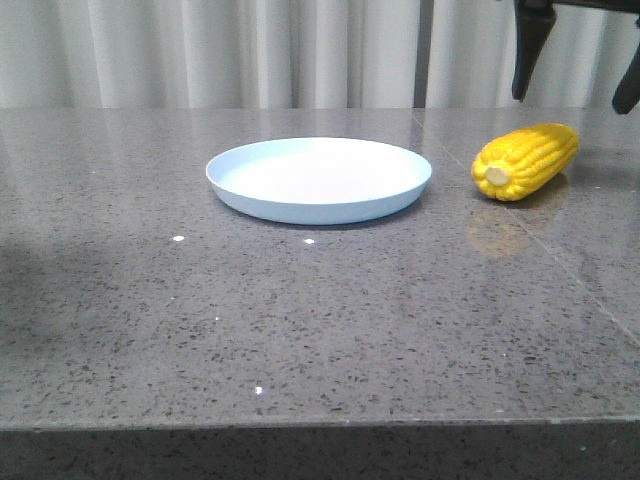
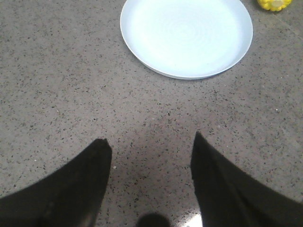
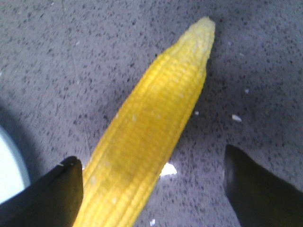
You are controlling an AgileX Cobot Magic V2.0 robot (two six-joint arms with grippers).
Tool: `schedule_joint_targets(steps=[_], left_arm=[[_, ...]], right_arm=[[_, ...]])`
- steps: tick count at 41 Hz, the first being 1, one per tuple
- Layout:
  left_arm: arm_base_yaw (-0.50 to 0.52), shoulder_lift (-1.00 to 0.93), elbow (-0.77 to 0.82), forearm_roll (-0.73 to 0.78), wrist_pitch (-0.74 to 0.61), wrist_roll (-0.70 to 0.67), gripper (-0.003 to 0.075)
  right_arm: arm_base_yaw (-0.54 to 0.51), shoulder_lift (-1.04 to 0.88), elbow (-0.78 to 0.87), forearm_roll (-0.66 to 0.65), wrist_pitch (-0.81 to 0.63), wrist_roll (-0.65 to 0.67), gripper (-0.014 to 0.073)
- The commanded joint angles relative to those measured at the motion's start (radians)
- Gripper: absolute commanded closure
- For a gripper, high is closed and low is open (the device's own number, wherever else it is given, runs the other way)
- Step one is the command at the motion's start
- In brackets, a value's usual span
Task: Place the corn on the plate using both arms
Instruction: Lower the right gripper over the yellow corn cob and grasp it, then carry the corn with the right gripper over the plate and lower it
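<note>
The corn point(image 1: 527, 161) lies on its side on the grey speckled table point(image 1: 300, 320), to the right of the plate point(image 1: 319, 179) and apart from it, with a clear strip of tabletop between the two. Its pale cream stub end faces the camera and slightly toward the plate; the tapered tip points away toward the back right. The plate sits flat near the middle of the table, pale blue-white, with nothing on it. In the front view only the tips of the right gripper point(image 1: 578, 75) show, two dark fingers point(image 1: 530, 50) hanging above and behind the corn, spread wide and touching nothing. The right wrist view confirms this: the right gripper point(image 3: 154, 189) is released, its fingers well apart with the cob point(image 3: 149, 127) lying on the table between them and running lengthwise away from the camera (the one finger looks close to the kernels, but contact cannot be made out). A sliver of the plate rim point(image 3: 7, 165) shows at the edge of that view. In the left wrist view the left gripper point(image 2: 151, 156) is likewise spread and holding nothing, poised over bare tabletop, with the plate point(image 2: 186, 35) ahead of it and a bit of the corn point(image 2: 274, 4) beyond the plate. A pale curtain point(image 1: 250, 50) hangs behind the table.
</note>
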Motion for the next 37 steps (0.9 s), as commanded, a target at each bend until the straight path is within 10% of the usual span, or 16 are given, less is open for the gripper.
schedule_joint_targets(steps=[1, 26, 37], left_arm=[[-0.009, -0.015, -0.024, -0.011, -0.069, -0.008, 0.0334], [-0.009, -0.015, -0.024, 0.01, -0.079, -0.008, 0.0334], [-0.009, -0.015, -0.024, 0.033, -0.082, -0.008, 0.0334]], right_arm=[[-0.016, 0.006, -0.059, -0.023, -0.009, 0.022, -0.0031], [-0.027, 0.134, -0.06, 0.081, -0.088, 0.06, -0.0015], [-0.021, 0.13, -0.06, 0.094, -0.086, 0.06, 0.0315]])
